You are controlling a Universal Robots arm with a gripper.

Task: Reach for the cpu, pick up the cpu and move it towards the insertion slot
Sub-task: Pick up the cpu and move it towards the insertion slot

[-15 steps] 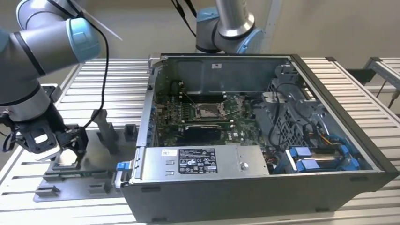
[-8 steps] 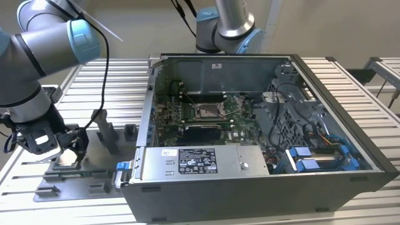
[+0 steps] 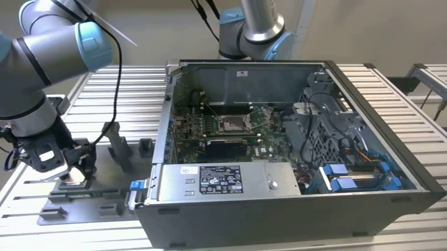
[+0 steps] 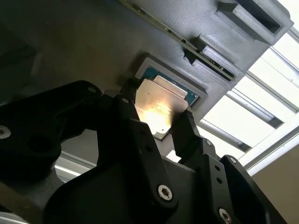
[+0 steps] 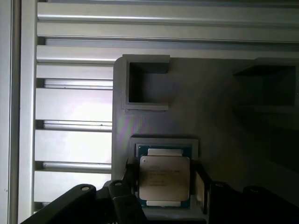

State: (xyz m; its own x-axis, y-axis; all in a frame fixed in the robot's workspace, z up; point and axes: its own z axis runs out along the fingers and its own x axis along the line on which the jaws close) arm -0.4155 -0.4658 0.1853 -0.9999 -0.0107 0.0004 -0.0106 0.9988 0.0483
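The cpu [image 5: 164, 179] is a small square chip with a silvery top and a green rim, lying in a grey holder [image 5: 163, 140] on the fixture plate. My gripper [image 5: 166, 175] is down over it with one black finger on each side, and a thin gap shows beside the chip, so it reads as open. The second wrist view shows the same cpu [image 4: 161, 105] between the fingers of the gripper [image 4: 156, 108]. In the exterior view the gripper [image 3: 73, 170] hangs low at the left. The insertion slot [image 3: 233, 123] sits far to the right, inside the case.
The open computer case [image 3: 363, 157] takes up the middle and right of the exterior view, with its wall [image 3: 162, 136] between fixture and slot. Upright grey blocks [image 3: 119, 146] stand on the dark fixture plate [image 3: 91, 196]. A second arm [image 3: 252, 31] stands behind the case.
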